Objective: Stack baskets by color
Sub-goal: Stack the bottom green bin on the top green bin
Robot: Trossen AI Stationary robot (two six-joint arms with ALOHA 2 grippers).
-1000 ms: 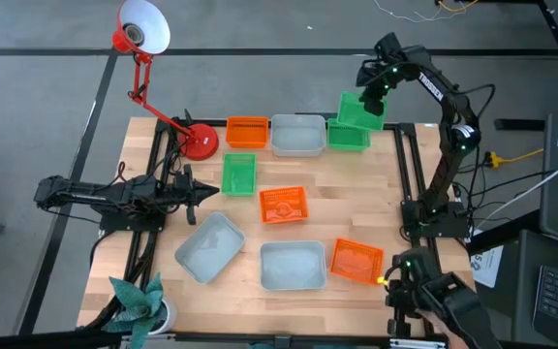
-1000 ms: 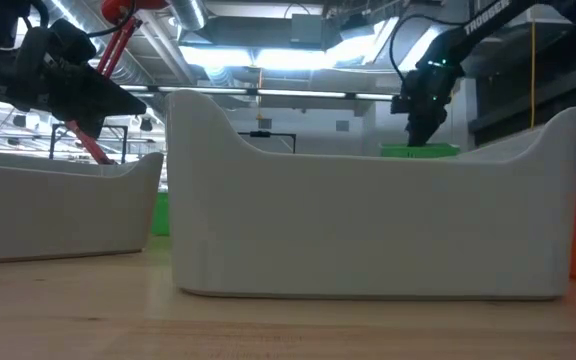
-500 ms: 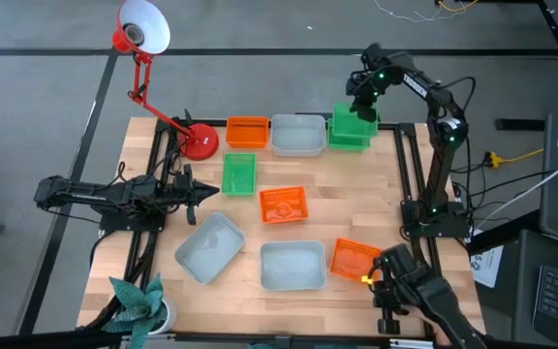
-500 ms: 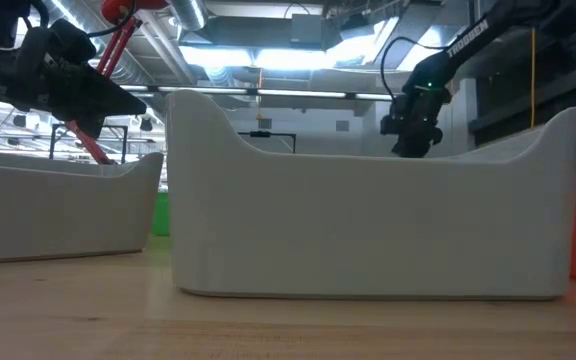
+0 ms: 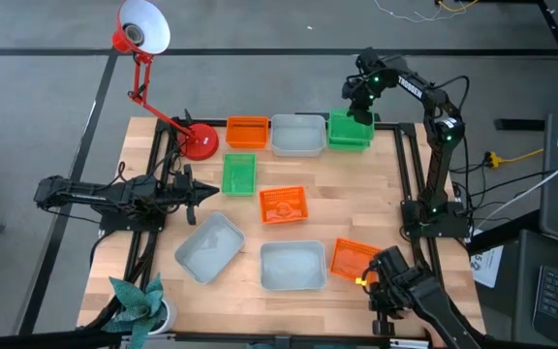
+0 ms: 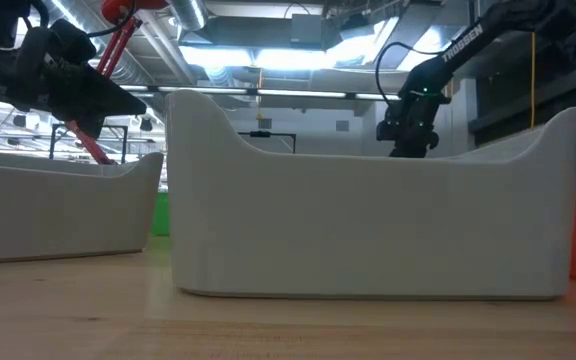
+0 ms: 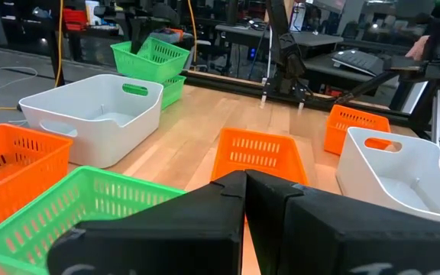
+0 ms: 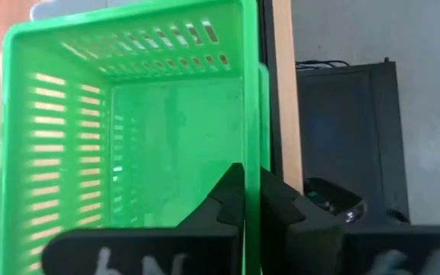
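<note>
Gripping the rim of a green basket (image 8: 128, 130), the right gripper (image 5: 360, 94) is seen at the table's far right corner, its fingers (image 8: 228, 200) pinched almost together astride the basket's wall. That basket is held tilted above a second green basket (image 5: 350, 142), whose rim shows just outside it. All the baskets are seen with nothing in them. A grey basket (image 5: 296, 135) and an orange basket (image 5: 247, 132) are lined up beside the green pair, next to the red lamp base (image 5: 200, 142). A third green basket (image 5: 238, 174) and another orange basket (image 5: 283, 205) are placed mid-table; two grey baskets (image 5: 208, 248) (image 5: 293, 265) and an orange one (image 5: 356, 260) are set along the near edge. "TROSSEN" can be read on the right arm (image 6: 460, 45). The left gripper (image 5: 198, 192) is held closed and empty at the table's left side.
</note>
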